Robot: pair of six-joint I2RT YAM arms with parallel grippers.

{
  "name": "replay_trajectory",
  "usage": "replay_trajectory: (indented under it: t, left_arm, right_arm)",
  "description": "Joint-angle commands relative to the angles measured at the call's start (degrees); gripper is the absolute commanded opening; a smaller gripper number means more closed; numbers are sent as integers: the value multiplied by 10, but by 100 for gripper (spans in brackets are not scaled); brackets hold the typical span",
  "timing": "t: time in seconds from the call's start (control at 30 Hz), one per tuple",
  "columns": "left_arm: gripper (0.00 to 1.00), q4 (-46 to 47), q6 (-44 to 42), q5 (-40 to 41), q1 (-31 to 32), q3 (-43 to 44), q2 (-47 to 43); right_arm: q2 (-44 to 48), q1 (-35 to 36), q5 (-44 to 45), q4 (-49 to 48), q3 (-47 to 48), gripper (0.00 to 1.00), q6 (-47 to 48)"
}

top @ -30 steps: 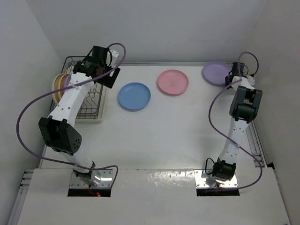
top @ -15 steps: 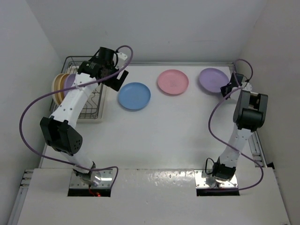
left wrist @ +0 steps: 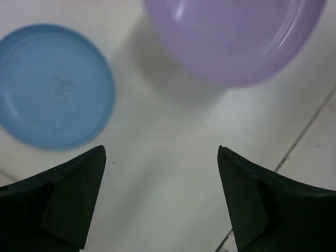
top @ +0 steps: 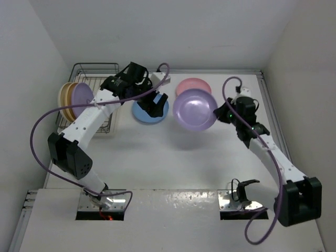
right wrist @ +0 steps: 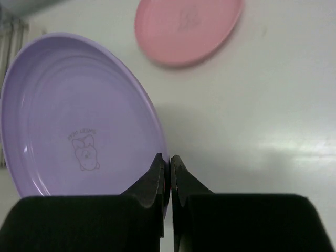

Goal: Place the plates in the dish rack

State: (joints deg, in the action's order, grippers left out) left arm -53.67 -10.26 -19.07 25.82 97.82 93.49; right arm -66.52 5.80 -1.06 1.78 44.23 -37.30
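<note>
My right gripper (top: 219,114) is shut on the rim of a purple plate (top: 194,110) and holds it in the air over the table's middle; in the right wrist view the fingers (right wrist: 169,164) pinch its edge (right wrist: 79,115). My left gripper (top: 155,103) is open and empty, above the blue plate (top: 146,111), which lies flat; it shows in the left wrist view (left wrist: 52,86) with the held purple plate (left wrist: 236,37). The pink plate (top: 191,84) lies behind. The dish rack (top: 97,73) at the far left holds a purple plate (top: 81,97), an orange-yellow and a cream one (top: 64,97), upright.
White walls close the table at the back and both sides. The left arm's purple cable (top: 42,131) loops out to the left. A seam runs across the table (left wrist: 304,131) near the left gripper.
My right arm lifted the purple plate from the far right corner and swung it left to mid-table. My left arm moved right from the rack to above the blue plate.
</note>
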Motion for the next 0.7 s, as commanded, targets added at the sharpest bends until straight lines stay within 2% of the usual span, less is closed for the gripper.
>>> replay_trajectory:
  t: [0.0, 0.07, 0.17, 0.43, 0.5, 0.63, 0.67]
  left_arm:
    - [92, 16, -17, -112, 29, -29, -53]
    - [92, 16, -31, -130, 47, -69, -65]
    - [92, 29, -31, -125, 61, -115, -71]
    - [88, 60, -12, -112, 66, -157, -68]
    - [85, 73, -4, -100, 66, -163, -54]
    - [71, 79, 2, -100, 66, -168, -46]
    - [71, 79, 2, -100, 66, -168, -46]
  right_arm:
    - [45, 72, 9, 77, -43, 0, 53]
    - [103, 119, 47, 94, -67, 0, 55]
    - [144, 157, 65, 101, -87, 0, 54]
    - [213, 238, 68, 107, -134, 0, 50]
    - [224, 266, 72, 96, -144, 0, 47]
    - [242, 301, 101, 83, -154, 0, 51]
    - [242, 314, 103, 82, -156, 0, 51]
